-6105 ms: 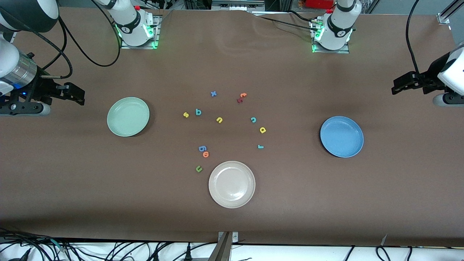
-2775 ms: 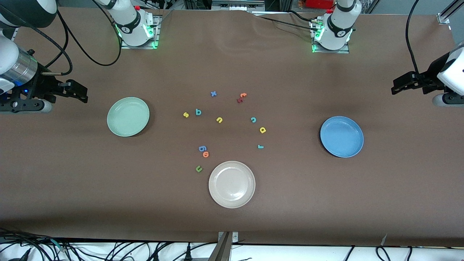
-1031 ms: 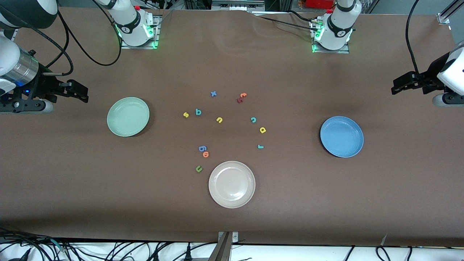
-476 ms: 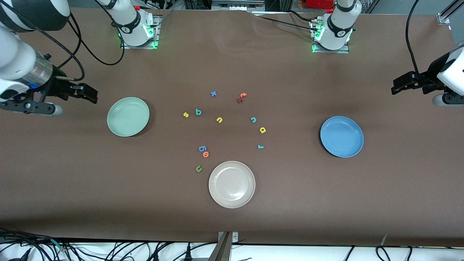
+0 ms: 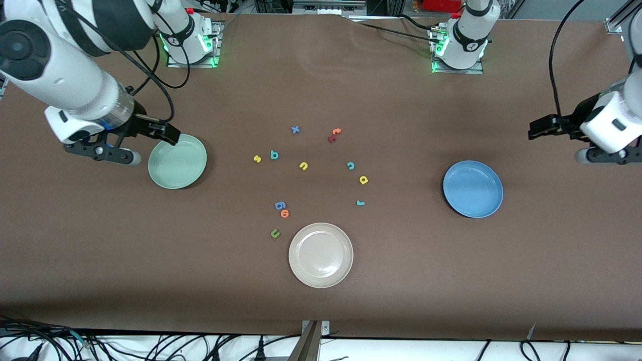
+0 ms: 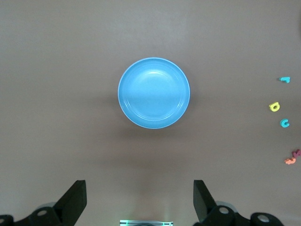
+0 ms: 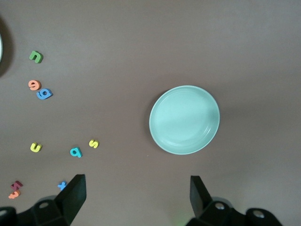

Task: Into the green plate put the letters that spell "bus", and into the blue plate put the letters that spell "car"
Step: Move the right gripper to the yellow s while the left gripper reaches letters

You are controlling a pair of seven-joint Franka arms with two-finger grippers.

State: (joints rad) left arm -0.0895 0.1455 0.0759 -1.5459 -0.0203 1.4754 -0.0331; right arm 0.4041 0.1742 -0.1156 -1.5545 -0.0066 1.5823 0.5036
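Note:
The green plate (image 5: 177,161) lies toward the right arm's end of the table and the blue plate (image 5: 472,189) toward the left arm's end. Between them, on the cloth, lie yellow "s" (image 5: 257,159), teal "b" (image 5: 274,155), yellow "u" (image 5: 303,166), teal "c" (image 5: 350,166), yellow "a" (image 5: 363,180) and teal "r" (image 5: 360,203). My right gripper (image 5: 169,134) hangs open and empty over the green plate's rim (image 7: 184,119). My left gripper (image 5: 535,129) is open and empty, up in the air, short of the blue plate (image 6: 154,92).
A beige-white plate (image 5: 320,255) sits nearer the front camera than the letters. Other letters lie around: blue "x" (image 5: 295,130), orange "t" (image 5: 336,132), blue "g" (image 5: 280,205), orange "e" (image 5: 285,213), green "u" (image 5: 275,233).
The right arm has swung in from the table's end, bringing its gripper over the green plate's rim. The left arm has shifted slightly toward the blue plate. No letter or plate moved.

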